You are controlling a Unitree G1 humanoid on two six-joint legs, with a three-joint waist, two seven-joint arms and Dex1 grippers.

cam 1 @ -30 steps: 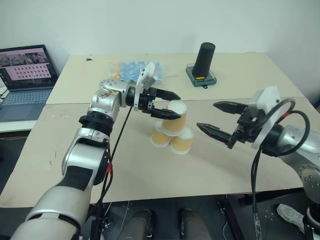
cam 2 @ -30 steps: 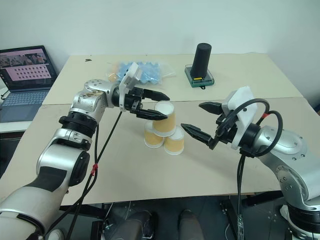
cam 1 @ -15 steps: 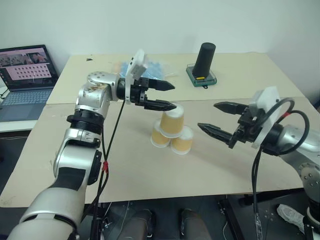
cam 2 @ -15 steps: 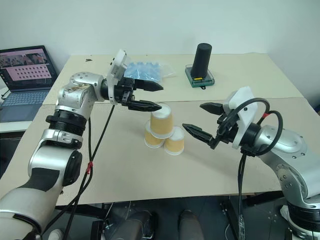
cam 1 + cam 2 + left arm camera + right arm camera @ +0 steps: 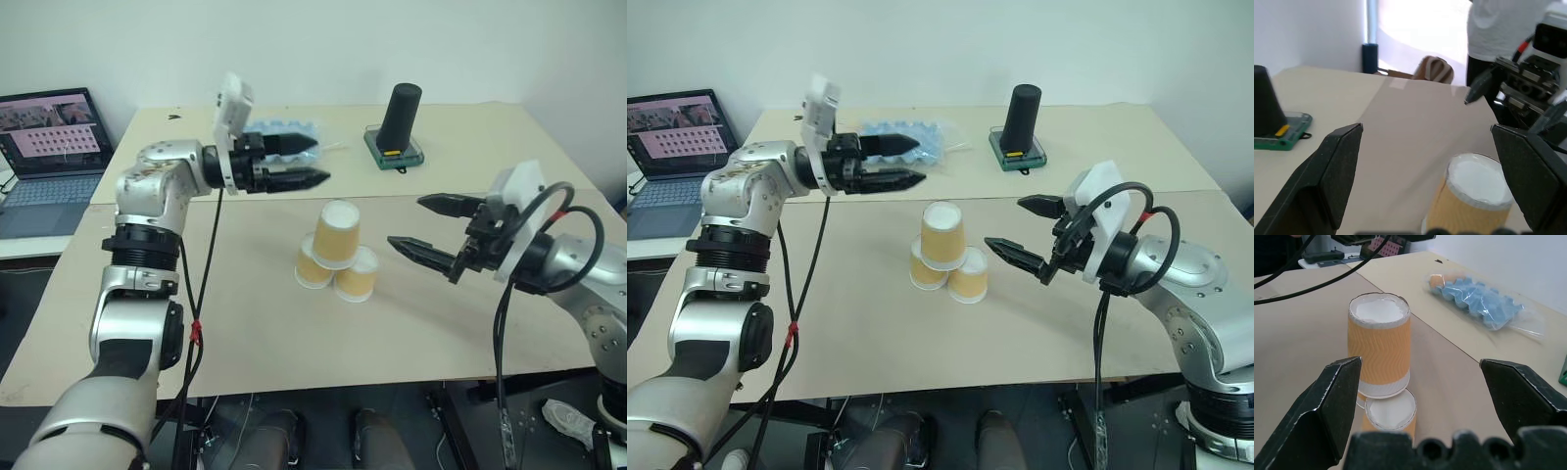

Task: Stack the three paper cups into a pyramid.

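The pyramid (image 5: 337,255) stands mid-table: the top cup (image 5: 337,233) sits inverted on two base cups, complete, I judge. My left claw (image 5: 312,162), spread empty, has let go and lifted off toward ten o'clock. My right claw (image 5: 433,230), also spread, waits at three o'clock. The blue egg tray (image 5: 906,137) and black cylinder (image 5: 400,119) sit at twelve, obstructing nothing.

Left pincer (image 5: 306,161) risen and drawn back from the top cup (image 5: 337,234), now apart from it toward the table's far side, top cup left resting on the lower two
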